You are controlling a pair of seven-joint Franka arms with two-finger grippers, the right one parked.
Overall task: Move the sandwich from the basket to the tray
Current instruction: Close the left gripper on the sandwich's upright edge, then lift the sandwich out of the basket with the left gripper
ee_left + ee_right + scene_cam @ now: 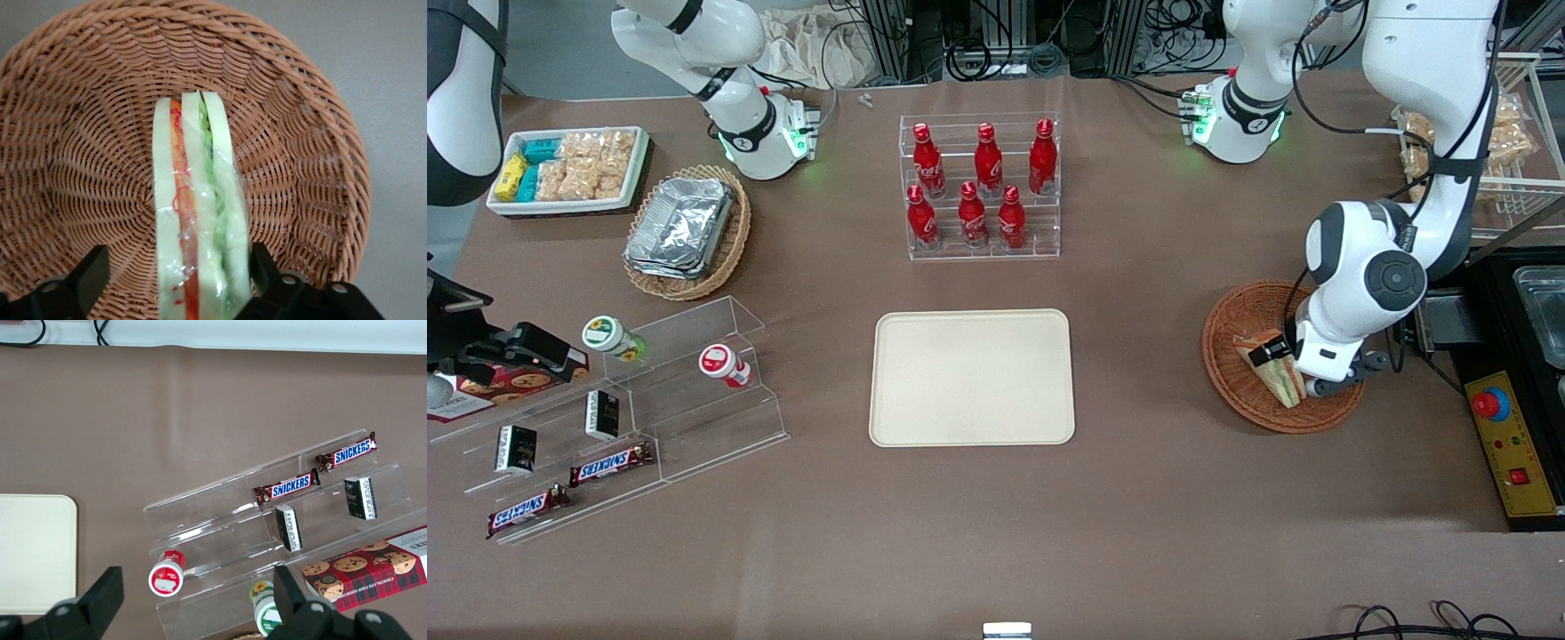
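The sandwich (1279, 380) (197, 220), a wrapped white-bread wedge with orange-red and green filling, stands on edge in the reddish-brown wicker basket (1238, 356) (73, 153) toward the working arm's end of the table. My left gripper (1291, 366) (177, 257) is lowered into the basket and is open, its fingers straddling the sandwich. One black fingertip (259, 257) rests against the bread; the other fingertip (93, 263) stands well apart from it. The cream tray (971, 377) (33, 553) lies flat and bare at the table's middle.
A clear rack of red bottles (983, 187) stands farther from the front camera than the tray. Toward the parked arm's end are a tan basket of foil containers (687, 231), a white snack bin (565, 169) and an acrylic snack shelf (605, 418). A yellow control box (1507, 436) sits beside the basket.
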